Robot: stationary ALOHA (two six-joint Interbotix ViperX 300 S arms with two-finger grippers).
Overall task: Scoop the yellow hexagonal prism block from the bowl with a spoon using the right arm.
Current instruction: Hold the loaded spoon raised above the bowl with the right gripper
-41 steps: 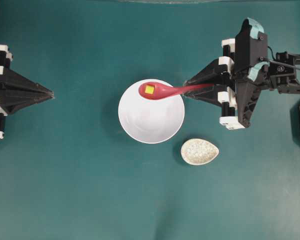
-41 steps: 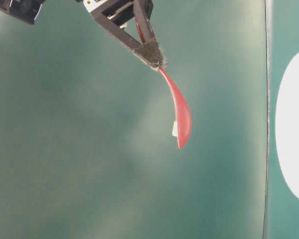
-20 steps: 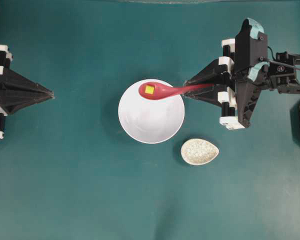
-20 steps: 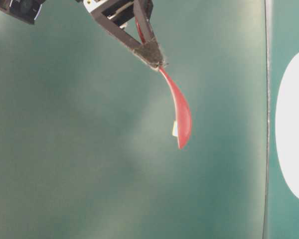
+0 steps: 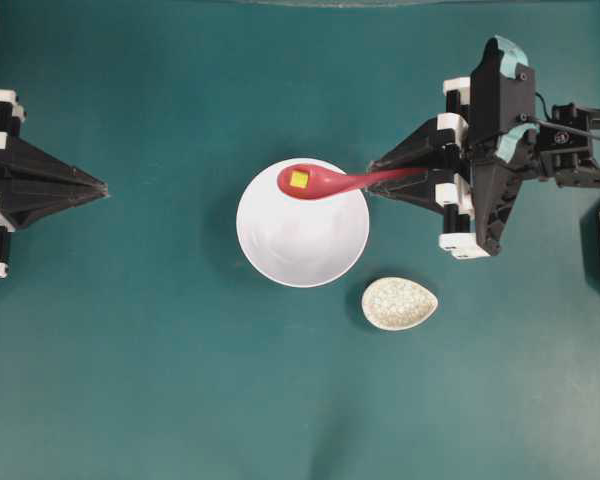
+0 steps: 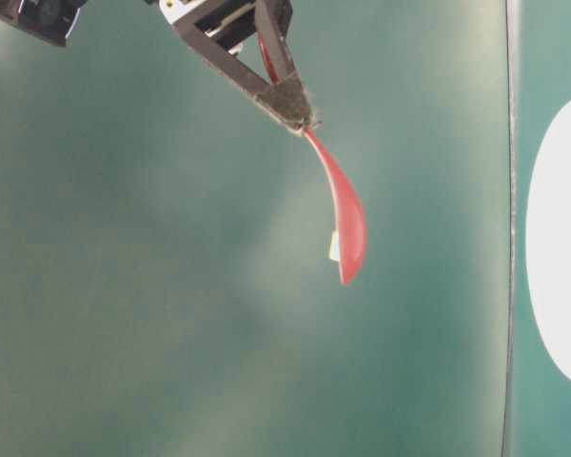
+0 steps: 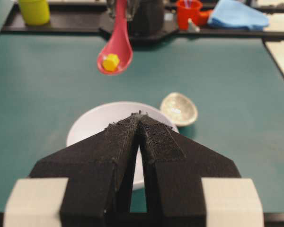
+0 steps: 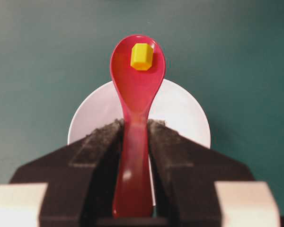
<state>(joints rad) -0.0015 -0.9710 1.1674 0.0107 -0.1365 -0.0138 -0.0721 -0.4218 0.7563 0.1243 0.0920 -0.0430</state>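
Nothing has moved since the earlier frames; arms, spoon and block sit exactly as before. The teal-taped black right gripper (image 5: 380, 178) has its jaws clamped on the short handle of the glossy pink-red soup spoon (image 5: 325, 181), the handle pinched between both pads in the right wrist view. The tiny bright yellow hexagonal prism block (image 8: 142, 56) lies in the oval scoop, held raised above the far rim of the large round plain white bowl (image 5: 302, 240). The plain black left gripper (image 5: 98, 186) is well apart from the bowl, jaws pressed together, holding nothing. A small speckled off-white oval dish (image 5: 399, 303) rests just beside the bowl.
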